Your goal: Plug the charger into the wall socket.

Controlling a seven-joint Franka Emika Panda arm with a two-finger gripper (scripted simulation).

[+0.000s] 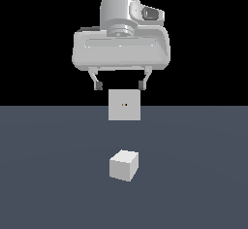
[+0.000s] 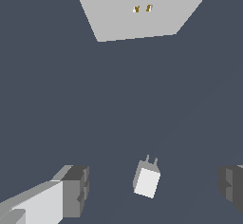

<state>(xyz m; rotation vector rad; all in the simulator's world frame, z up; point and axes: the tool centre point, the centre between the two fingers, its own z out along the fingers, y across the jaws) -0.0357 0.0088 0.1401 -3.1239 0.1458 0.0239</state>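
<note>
The charger (image 1: 124, 165) is a small white-grey cube lying on the dark grey floor, near the middle of the exterior view. In the wrist view the charger (image 2: 146, 181) shows two thin prongs that point toward the wall socket. The wall socket (image 1: 124, 105) is a flat pale grey upright plate with two tiny holes at its centre, beyond the charger; it also shows in the wrist view (image 2: 137, 9). My gripper (image 1: 120, 85) hangs open and empty well above the charger. In the wrist view the gripper (image 2: 154, 190) has one finger on each side of the charger, both apart from it.
The dark grey floor (image 1: 48, 174) spreads flat around both things. Nothing else stands on it.
</note>
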